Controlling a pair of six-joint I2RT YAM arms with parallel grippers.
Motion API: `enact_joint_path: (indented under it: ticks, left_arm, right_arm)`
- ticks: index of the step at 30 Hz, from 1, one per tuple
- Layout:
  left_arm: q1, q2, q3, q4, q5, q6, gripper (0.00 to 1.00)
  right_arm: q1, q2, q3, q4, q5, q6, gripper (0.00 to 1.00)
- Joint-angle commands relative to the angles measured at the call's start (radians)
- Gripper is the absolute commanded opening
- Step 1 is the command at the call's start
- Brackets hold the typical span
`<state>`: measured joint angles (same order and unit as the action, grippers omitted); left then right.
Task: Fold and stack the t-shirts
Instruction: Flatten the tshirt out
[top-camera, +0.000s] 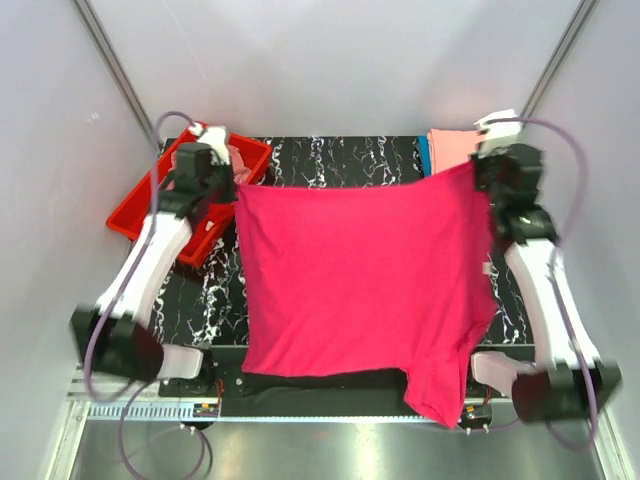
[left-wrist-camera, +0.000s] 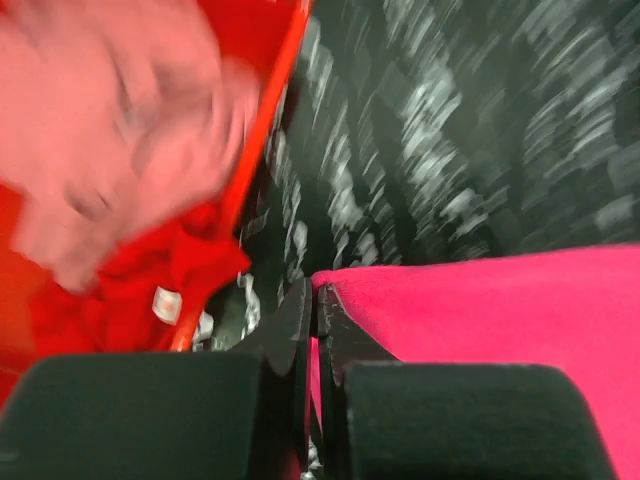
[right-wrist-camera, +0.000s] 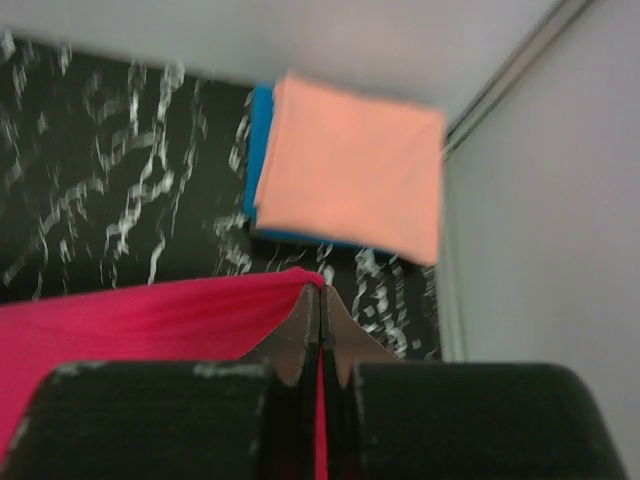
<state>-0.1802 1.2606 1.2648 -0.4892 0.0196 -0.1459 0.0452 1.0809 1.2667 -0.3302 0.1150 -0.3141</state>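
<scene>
A hot pink t-shirt (top-camera: 360, 280) hangs stretched between both arms above the table, its lower edge and one sleeve drooping toward the near edge. My left gripper (top-camera: 236, 182) is shut on its top left corner; in the left wrist view the left gripper (left-wrist-camera: 318, 300) pinches the pink t-shirt (left-wrist-camera: 500, 310). At the top right corner my right gripper (top-camera: 476, 166) is shut on the cloth; the right wrist view shows the right gripper (right-wrist-camera: 321, 295) clamping the t-shirt's edge (right-wrist-camera: 150, 315). A folded salmon t-shirt (right-wrist-camera: 350, 165) lies on a folded teal-blue one (right-wrist-camera: 259, 150) at the back right.
A red plastic tray (top-camera: 135, 215) stands at the back left with a dusty pink t-shirt (left-wrist-camera: 110, 130) and a red one (left-wrist-camera: 150, 270) inside. The black marbled tabletop (top-camera: 330, 160) shows behind the hanging shirt. White walls enclose the table on three sides.
</scene>
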Motion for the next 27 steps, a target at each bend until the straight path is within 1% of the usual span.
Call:
enact_joint_path:
  ticks: [1, 2, 3, 4, 5, 6, 7, 8, 9, 10, 11, 13, 14, 16, 20, 22, 23, 27]
  left_arm:
    - [0.018, 0.179, 0.036, 0.149, -0.055, 0.045, 0.00]
    - [0.021, 0.238, 0.065, 0.162, -0.058, 0.055, 0.00]
    - [0.022, 0.357, 0.103, 0.169, -0.066, 0.072, 0.00]
    - [0.025, 0.406, 0.184, 0.175, -0.069, 0.078, 0.00]
    - [0.028, 0.499, 0.220, 0.196, -0.069, 0.092, 0.00]
    - [0.028, 0.541, 0.260, 0.202, -0.064, 0.101, 0.00]
    - [0.028, 0.592, 0.354, 0.192, -0.063, 0.114, 0.00]
    - [0.030, 0.652, 0.420, 0.172, -0.067, 0.126, 0.00]
    - [0.031, 0.751, 0.482, 0.126, -0.069, 0.140, 0.00]
    - [0.036, 0.805, 0.536, 0.103, -0.067, 0.140, 0.00]
    - [0.039, 0.848, 0.644, 0.081, -0.063, 0.140, 0.00]
    - [0.041, 0.945, 0.721, 0.058, -0.061, 0.161, 0.00]
    - [0.041, 0.963, 0.757, 0.064, -0.061, 0.167, 0.00]
    - [0.042, 0.999, 0.777, 0.089, -0.061, 0.181, 0.00]
    - [0.042, 1.039, 0.777, 0.138, -0.072, 0.206, 0.00]
    - [0.042, 1.054, 0.789, 0.152, -0.081, 0.209, 0.00]
    - [0.042, 1.066, 0.794, 0.162, -0.083, 0.210, 0.00]
    - [0.042, 1.086, 0.798, 0.205, -0.084, 0.216, 0.00]
  right_arm:
    - [-0.021, 0.129, -0.132, 0.369, -0.096, 0.004, 0.00]
    - [-0.037, 0.249, -0.122, 0.394, -0.110, 0.030, 0.00]
    - [-0.039, 0.313, -0.080, 0.407, -0.145, 0.032, 0.00]
    - [-0.038, 0.376, -0.051, 0.421, -0.168, 0.027, 0.00]
    - [-0.039, 0.486, 0.000, 0.437, -0.196, 0.020, 0.00]
    - [-0.038, 0.535, 0.023, 0.438, -0.196, 0.017, 0.00]
    - [-0.039, 0.621, 0.046, 0.448, -0.219, 0.006, 0.00]
    - [-0.066, 0.658, 0.068, 0.451, -0.225, 0.003, 0.00]
    - [-0.073, 0.694, 0.101, 0.456, -0.235, 0.001, 0.00]
    - [-0.077, 0.724, 0.114, 0.480, -0.251, 0.003, 0.00]
    - [-0.080, 0.775, 0.140, 0.490, -0.261, 0.007, 0.00]
    - [-0.084, 0.851, 0.174, 0.494, -0.271, 0.009, 0.00]
    - [-0.085, 0.872, 0.189, 0.497, -0.278, 0.007, 0.00]
    - [-0.088, 0.936, 0.235, 0.506, -0.273, 0.009, 0.00]
    - [-0.097, 1.013, 0.330, 0.516, -0.270, 0.027, 0.00]
    - [-0.100, 1.056, 0.370, 0.491, -0.249, 0.033, 0.00]
    - [-0.100, 1.070, 0.403, 0.485, -0.245, 0.033, 0.00]
    - [-0.102, 1.110, 0.447, 0.482, -0.247, 0.053, 0.00]
